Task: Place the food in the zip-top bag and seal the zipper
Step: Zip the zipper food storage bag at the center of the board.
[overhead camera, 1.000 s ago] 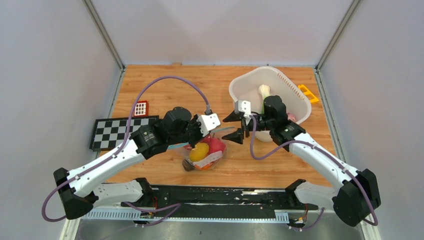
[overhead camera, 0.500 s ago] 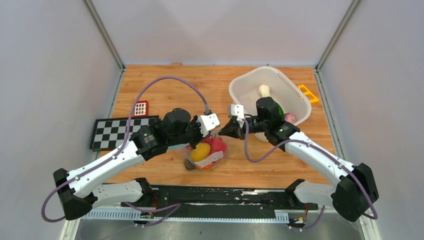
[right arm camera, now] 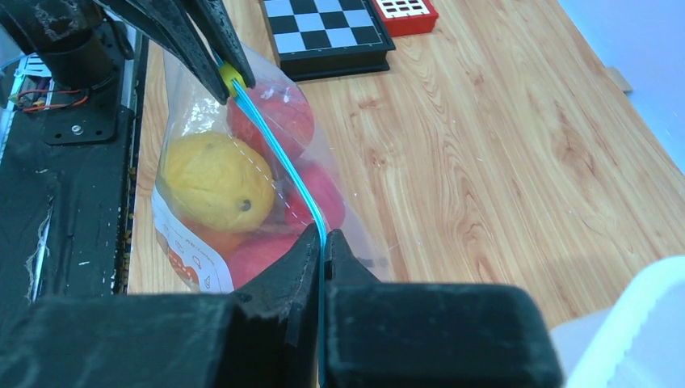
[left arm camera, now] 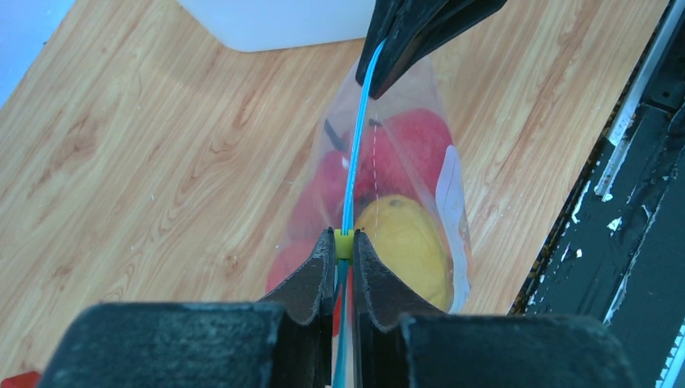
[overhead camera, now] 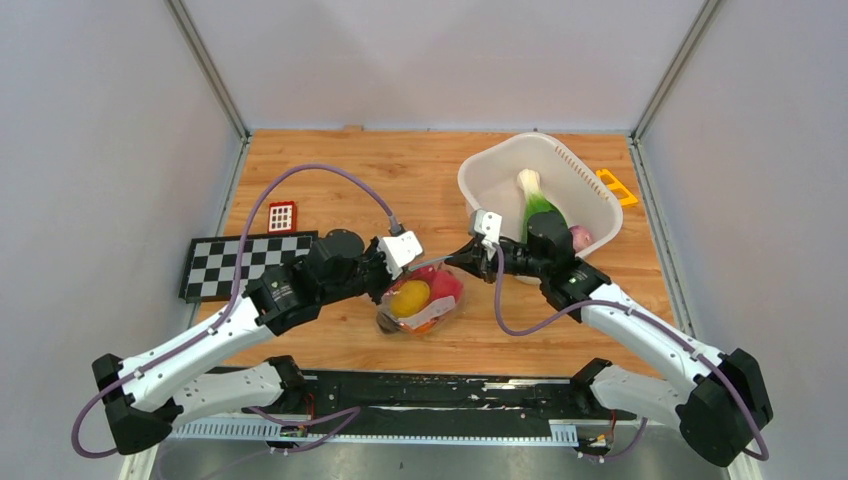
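- Left arm stretches low and forward over the worktop point(overhead camera: 330, 170); left end effector point(left arm camera: 344, 242) is pinched nearly closed on the zipper point(left arm camera: 359, 121).
- Zip-top bag point(overhead camera: 420, 300) holding food point(right arm camera: 214, 182) sits mid-worktop, toward the near edge.
- Right arm reaches leftward; right end effector point(right arm camera: 323, 242) is clamped tight on the zipper's other end.

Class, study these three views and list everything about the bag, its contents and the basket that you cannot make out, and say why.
- Left wrist view: whether the zipper is pressed shut along its length; too thin.
- Right wrist view: the zipper's end, hidden between the right gripper fingers.
- Top view: food beneath the lemon in the bag; covered.
- Top view: part of the basket, behind the right arm.
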Controlling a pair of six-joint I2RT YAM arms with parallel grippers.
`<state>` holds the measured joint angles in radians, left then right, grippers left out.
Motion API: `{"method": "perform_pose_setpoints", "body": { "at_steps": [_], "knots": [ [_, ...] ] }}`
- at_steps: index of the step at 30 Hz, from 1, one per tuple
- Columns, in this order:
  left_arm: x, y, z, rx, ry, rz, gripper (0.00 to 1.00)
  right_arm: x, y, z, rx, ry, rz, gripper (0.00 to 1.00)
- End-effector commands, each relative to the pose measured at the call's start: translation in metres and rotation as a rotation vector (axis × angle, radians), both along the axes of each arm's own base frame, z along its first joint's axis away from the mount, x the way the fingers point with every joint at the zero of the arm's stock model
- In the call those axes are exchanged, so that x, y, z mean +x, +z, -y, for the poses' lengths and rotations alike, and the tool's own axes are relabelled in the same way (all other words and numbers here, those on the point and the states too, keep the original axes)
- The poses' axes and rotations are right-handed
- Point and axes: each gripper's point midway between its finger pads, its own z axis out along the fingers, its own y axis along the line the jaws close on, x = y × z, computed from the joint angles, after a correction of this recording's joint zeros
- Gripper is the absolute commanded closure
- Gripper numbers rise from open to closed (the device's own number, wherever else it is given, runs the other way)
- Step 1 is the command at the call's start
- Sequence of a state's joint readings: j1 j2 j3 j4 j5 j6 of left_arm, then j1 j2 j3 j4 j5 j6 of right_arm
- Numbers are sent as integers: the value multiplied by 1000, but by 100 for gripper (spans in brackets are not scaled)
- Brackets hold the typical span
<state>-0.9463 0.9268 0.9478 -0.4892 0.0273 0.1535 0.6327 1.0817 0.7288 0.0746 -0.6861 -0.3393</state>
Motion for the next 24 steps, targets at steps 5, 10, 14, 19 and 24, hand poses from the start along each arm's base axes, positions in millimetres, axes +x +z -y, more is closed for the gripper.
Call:
{"method": "perform_pose_setpoints", "body": {
  "at_steps": [5, 10, 14, 19, 24],
  "knots": [
    [0, 8, -23, -36, 94, 21, 100, 19, 21, 16, 62, -142, 53, 100],
    [-2, 11, -32, -38, 109, 33, 100, 10, 25, 14, 64, -96, 45, 100],
    [-3, 13, -27, -48, 89, 31, 100, -8, 29, 10, 35, 20, 51, 92],
    [-5, 17, -10, -50, 21, 13, 100, -11, 32, 4, -6, 71, 6, 48],
    [-3, 17, 5, -34, -30, 3, 100, -8, 31, -4, -39, 117, 3, 36]
  ]
}}
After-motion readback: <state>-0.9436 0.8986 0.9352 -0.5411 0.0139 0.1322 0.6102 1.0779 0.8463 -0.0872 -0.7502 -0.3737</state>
